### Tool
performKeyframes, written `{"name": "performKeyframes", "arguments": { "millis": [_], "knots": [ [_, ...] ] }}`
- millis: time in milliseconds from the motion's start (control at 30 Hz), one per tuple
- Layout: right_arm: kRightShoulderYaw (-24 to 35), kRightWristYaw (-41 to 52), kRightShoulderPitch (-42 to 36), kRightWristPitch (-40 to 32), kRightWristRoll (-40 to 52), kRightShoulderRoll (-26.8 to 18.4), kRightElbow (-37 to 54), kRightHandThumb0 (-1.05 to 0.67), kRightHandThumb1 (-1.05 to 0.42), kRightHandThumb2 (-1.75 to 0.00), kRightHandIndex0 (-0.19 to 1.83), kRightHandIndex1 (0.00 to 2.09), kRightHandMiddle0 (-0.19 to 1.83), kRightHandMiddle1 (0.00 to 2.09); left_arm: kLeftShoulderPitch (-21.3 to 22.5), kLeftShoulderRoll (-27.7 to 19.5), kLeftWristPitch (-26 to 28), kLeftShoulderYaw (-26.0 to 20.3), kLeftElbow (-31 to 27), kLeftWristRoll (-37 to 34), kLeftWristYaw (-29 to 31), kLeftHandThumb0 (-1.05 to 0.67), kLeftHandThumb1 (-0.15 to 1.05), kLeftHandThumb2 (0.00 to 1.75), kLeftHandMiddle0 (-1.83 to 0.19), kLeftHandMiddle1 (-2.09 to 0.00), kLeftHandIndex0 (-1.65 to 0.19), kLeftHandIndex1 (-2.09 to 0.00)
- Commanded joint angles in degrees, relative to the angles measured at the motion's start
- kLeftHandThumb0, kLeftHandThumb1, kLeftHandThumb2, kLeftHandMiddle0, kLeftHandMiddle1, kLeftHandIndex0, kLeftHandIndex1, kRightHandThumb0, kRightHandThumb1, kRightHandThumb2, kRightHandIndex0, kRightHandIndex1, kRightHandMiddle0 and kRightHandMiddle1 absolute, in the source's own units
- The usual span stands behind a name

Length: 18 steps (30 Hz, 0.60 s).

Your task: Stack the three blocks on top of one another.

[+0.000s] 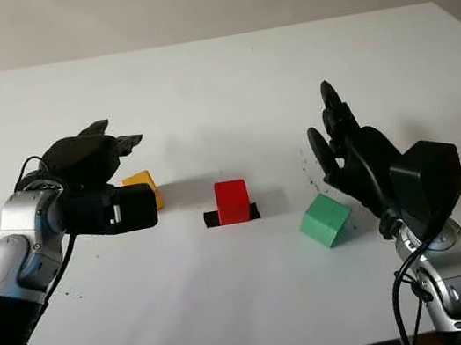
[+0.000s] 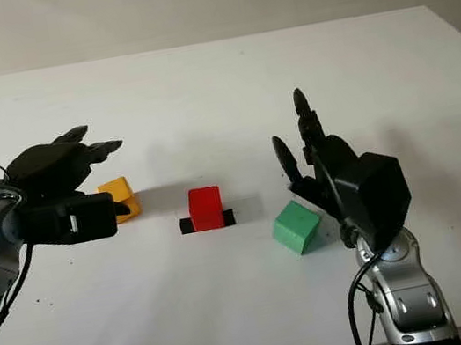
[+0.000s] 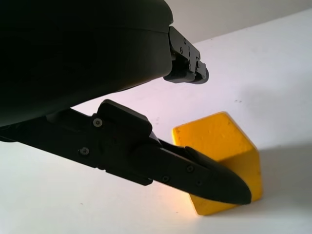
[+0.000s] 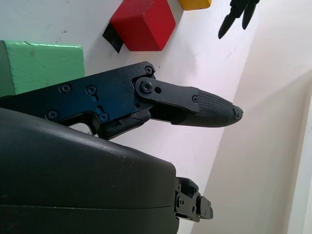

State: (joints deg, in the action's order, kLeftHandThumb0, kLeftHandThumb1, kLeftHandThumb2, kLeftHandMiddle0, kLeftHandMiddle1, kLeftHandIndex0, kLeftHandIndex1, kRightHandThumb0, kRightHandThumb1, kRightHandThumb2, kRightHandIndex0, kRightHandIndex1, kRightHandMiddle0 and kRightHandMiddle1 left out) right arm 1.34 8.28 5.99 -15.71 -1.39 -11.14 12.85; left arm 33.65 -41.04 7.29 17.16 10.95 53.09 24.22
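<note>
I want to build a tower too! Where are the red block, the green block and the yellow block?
red block (image 1: 232, 201): left eye view, its front face.
green block (image 1: 324, 220): left eye view, its top face.
yellow block (image 3: 222, 146): left wrist view, its upper face.

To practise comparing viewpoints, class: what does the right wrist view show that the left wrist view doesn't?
Right wrist view: the open right hand beside the green cube-shaped block, plus the red cube-shaped block. Left wrist view: the palm shell of the open left hand. Both: the yellow cube-shaped block under that hand's fingers, and the white table.
</note>
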Motion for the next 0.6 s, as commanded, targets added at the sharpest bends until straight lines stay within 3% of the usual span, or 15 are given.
{"name": "performKeyframes", "arguments": {
  "millis": [0, 267, 300, 333, 367, 567],
  "knots": [
    [0.32, 0.05, 0.24, 1.14, 0.15, -0.25, -0.19, -0.71, -1.05, -0.61, -0.19, 0.04, -0.17, 0.05, 1.17, -0.69, 0.35, 0.39, -0.64, 0.84, 0.28, -0.92, 1.04, 0.06, 0.07, -0.06, -0.31, -0.12],
    [0.29, 0.61, 0.71, -0.83, -0.21, -0.91, 0.61, -0.73, -1.05, -0.62, -0.19, 0.03, -0.17, 0.05, 0.24, -0.15, 0.42, -0.19, -0.78, 0.34, -0.95, -0.87, 1.03, 0.05, 0.01, -0.07, -0.42, -0.21],
    [0.22, 0.68, 0.79, -1.05, -0.42, -1.08, 0.66, -0.73, -1.05, -0.62, -0.19, 0.03, -0.17, 0.05, 0.14, -0.17, 0.1, -0.27, -0.7, 0.04, -1.31, -0.87, 1.03, 0.05, -0.01, -0.07, -0.42, -0.29],
    [0.14, 0.81, 0.88, -1.2, -0.64, -1.32, 0.67, -0.74, -1.05, -0.62, -0.19, 0.03, -0.17, 0.05, 0.08, -0.18, -0.2, -0.3, -0.6, -0.24, -1.6, -0.86, 1.03, 0.05, -0.04, -0.06, -0.29, -0.62],
    [0.11, 0.87, 0.92, -1.28, -0.81, -1.48, 0.67, -0.75, -1.05, -0.63, -0.19, 0.02, -0.17, 0.05, 0.07, -0.17, -0.22, -0.32, -0.68, -0.53, -1.42, -0.86, 1.03, 0.05, -0.05, -0.06, -0.21, -0.82],
    [0.47, 0.79, 1.1, -1.24, -0.49, -1.24, 0.81, -0.74, -1.05, -0.62, -0.19, 0.02, -0.17, 0.06, 0.04, -0.09, -0.15, -0.19, -1.11, -1.9, -0.75, -0.74, 1.02, 0.05, -0.15, -0.07, -0.17, -1.21]
  ]
}}
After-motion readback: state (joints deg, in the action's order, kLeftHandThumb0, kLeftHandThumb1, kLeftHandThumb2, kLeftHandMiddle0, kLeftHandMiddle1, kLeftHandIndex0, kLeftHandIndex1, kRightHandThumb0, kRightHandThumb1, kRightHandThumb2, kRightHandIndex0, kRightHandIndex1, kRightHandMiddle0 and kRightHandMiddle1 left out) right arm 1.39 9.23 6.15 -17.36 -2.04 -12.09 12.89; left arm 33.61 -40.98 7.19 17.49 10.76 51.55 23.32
